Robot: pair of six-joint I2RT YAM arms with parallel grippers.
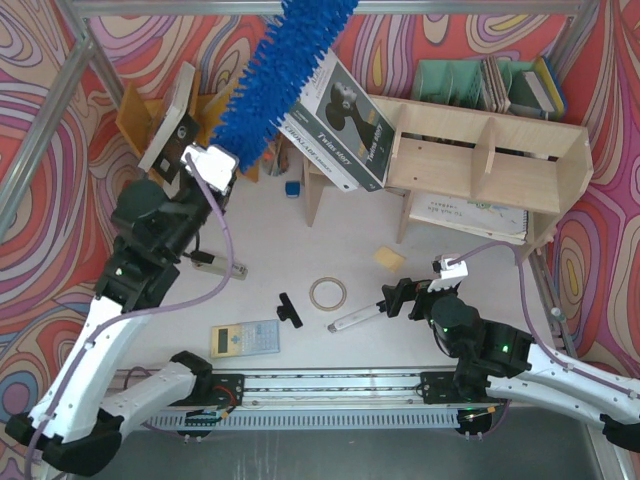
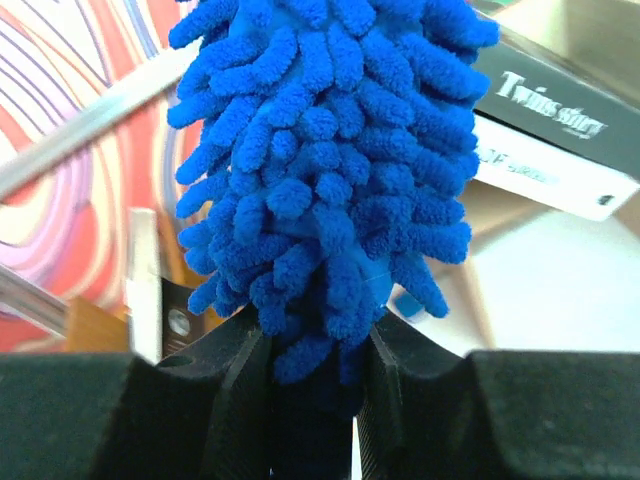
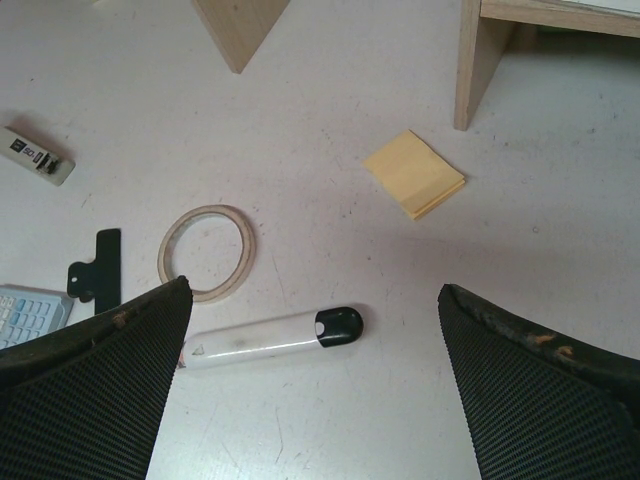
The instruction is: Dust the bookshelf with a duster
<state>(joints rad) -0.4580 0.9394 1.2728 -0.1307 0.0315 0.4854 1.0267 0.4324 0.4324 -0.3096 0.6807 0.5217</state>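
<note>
My left gripper (image 1: 222,157) is shut on the base of the fluffy bright blue duster (image 1: 280,70), and its handle is hidden between the fingers. The duster rises up and slightly to the right, its head overlapping the top corner of the books (image 1: 343,122) that lean at the left end of the plywood bookshelf (image 1: 490,160). Whether it touches them I cannot tell. In the left wrist view the duster (image 2: 320,170) fills the frame above the closed left gripper (image 2: 315,370). My right gripper (image 1: 395,300) hovers open over the table, in front of the shelf.
Under the open right gripper (image 3: 312,300) lie a white-and-black marker (image 3: 270,338), a tape ring (image 3: 207,252), yellow sticky notes (image 3: 414,173), a black clip (image 3: 95,265) and a calculator (image 1: 243,340). A teal organizer (image 1: 455,80) stands behind the shelf and an orange-brown rack (image 1: 140,115) at far left.
</note>
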